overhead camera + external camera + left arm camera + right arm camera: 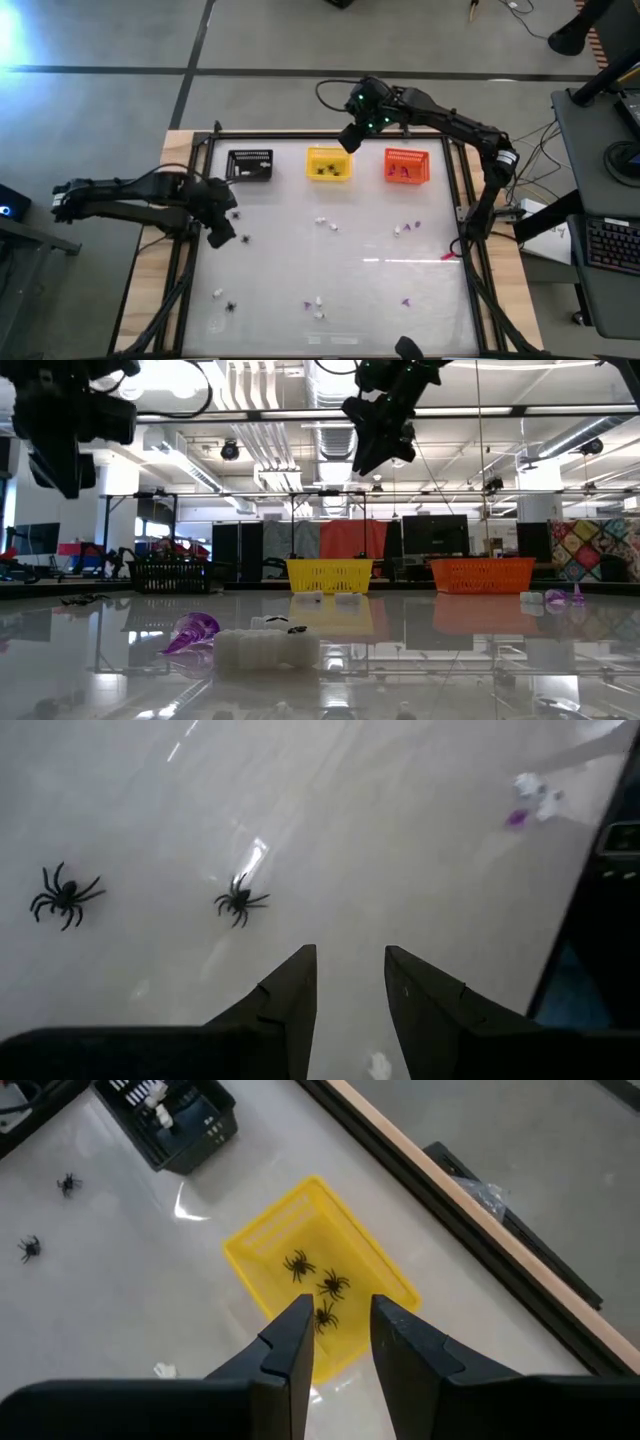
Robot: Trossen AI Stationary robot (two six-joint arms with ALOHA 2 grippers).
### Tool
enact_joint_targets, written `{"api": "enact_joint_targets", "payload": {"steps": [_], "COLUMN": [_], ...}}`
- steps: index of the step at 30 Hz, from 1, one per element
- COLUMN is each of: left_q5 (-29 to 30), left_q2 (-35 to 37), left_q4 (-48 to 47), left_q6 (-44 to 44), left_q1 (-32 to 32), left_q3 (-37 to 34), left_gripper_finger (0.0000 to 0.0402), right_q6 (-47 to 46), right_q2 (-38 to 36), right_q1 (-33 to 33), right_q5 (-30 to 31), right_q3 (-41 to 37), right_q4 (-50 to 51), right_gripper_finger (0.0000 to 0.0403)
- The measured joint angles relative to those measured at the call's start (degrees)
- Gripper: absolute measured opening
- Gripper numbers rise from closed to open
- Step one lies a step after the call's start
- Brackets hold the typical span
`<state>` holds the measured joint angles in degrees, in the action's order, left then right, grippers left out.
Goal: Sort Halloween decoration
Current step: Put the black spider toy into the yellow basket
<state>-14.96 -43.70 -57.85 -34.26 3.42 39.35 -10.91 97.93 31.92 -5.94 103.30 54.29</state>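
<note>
- While my right jaws [335,1342] hang above the yellow basket [328,163] at the middle of the bench's far edge, they stand released with a narrow gap between the fingers and nothing in it.
- Three black spiders [320,1287] lie inside that yellow basket, directly below my right jaws and apart from them; they show as dark specks in the high view.
- My left jaws [350,995] hover over the left side of the bench [340,270], near the black basket [250,165] at the far left corner; they too are released, a gap showing between the fingertips, empty.
- Two more spiders [240,901] lie on the bench ahead of my left jaws, clear of both fingers; the nearer one sits just off the line of the left finger, the other one [63,896] well out to the side.
- White bits [325,223] lie near the middle of the bench, and another pair sits toward the near edge beside a purple bit [308,305].
- More purple bits [412,227] and a white one lie toward the right side; one purple piece [406,300] is nearer the near edge.
- An orange basket [406,166] sits at the far right corner with purple bits inside.
- A further spider [231,307] lies near the near left corner, with a white bit close by.
</note>
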Motion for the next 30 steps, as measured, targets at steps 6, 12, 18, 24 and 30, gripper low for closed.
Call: {"api": "enact_joint_targets", "payload": {"steps": [6, 12, 18, 24, 30], "left_q5": [0.05, 0.87, 1.54, 3.53, 7.00], "left_q2": [-1.30, -3.17, -5.58, -8.86, -14.41], "left_q4": [2.05, 4.49, 5.50, 7.96, 8.31], "left_q6": [2.09, 6.68, 10.87, 9.75, 9.34], "left_q1": [0.00, 0.00, 0.00, 0.00, 0.00], "left_q3": [-4.86, -7.35, -7.99, -7.10, -7.16], "left_gripper_finger": [0.0103, 0.0103, 0.0103, 0.0103, 0.0103], "right_q6": [-1.53, -3.98, -7.89, -10.77, -11.98], "right_q2": [0.00, -0.09, -0.09, -0.09, -0.08], "right_q1": [0.00, -0.28, -0.75, -2.89, -5.69], "right_q5": [0.00, -0.05, -0.18, -0.30, -0.49], "right_q3": [2.46, 5.50, 8.14, 9.38, 9.38], "right_q4": [1.61, 3.43, 7.58, 10.14, 13.58], "right_gripper_finger": [0.0090, 0.0092, 0.0086, 0.0085, 0.0091]}}
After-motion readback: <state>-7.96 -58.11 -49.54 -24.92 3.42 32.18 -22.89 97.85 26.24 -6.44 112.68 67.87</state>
